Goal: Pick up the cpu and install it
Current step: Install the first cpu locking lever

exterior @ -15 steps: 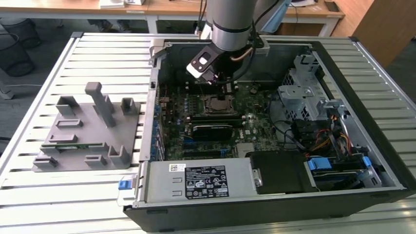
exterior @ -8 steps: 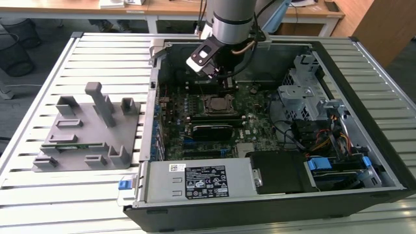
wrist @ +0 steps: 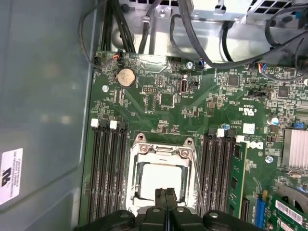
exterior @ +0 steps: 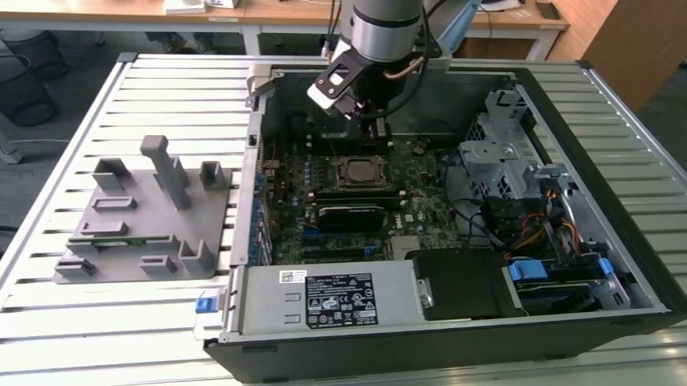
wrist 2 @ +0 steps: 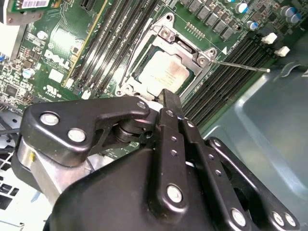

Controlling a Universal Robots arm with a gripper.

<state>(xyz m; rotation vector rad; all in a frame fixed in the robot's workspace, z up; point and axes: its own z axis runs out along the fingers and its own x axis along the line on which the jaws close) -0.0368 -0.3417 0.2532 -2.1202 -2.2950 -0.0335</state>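
Note:
The cpu is a pale silver square lying flat inside the metal-framed socket on the green motherboard. It also appears in the first wrist view, cpu, and in the exterior view, cpu, mid-board inside the open computer case. My gripper hangs just above the socket's edge with its black fingers pressed together and nothing between them. In the first wrist view the gripper overlaps the cpu's near edge. In the exterior view the arm stands over the case's rear part.
Black memory slots flank the socket, with a green memory stick seated beside them. A thin wire lever sticks out from the socket. A grey holder block sits on the slatted table at the exterior view's left. Drive cage and cables fill the case's right.

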